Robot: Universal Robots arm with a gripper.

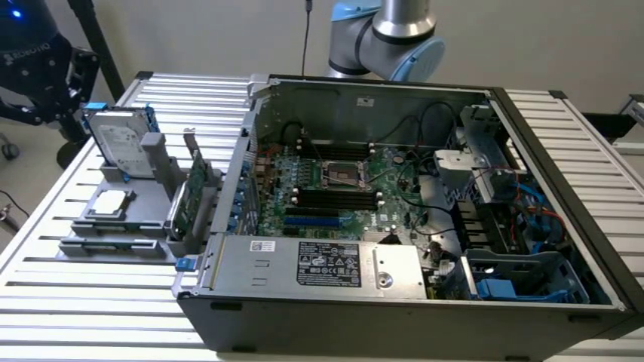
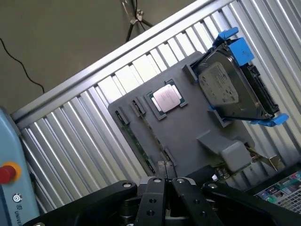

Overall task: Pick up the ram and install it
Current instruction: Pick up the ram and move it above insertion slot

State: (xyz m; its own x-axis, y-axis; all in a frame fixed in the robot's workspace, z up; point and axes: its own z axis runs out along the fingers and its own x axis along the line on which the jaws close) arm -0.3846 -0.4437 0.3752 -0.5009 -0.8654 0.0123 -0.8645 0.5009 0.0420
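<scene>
Evidently our gripper hovers closed and empty over the gray holder, whose slot props the ram edgewise for pinching.

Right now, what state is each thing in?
gripper: shut, holding nothing
ram: lying in a slot of the gray holder, not gripped
hard drive: standing on edge in the gray holder
processor: flat in its recess
computer case: side open, motherboard exposed

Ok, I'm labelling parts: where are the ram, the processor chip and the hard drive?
ram [image 2: 136,141], wrist view, middle of its thin green edge.
processor chip [image 2: 167,98], wrist view, centre of its silver lid.
hard drive [image 2: 228,89], wrist view, its labelled face.
</scene>
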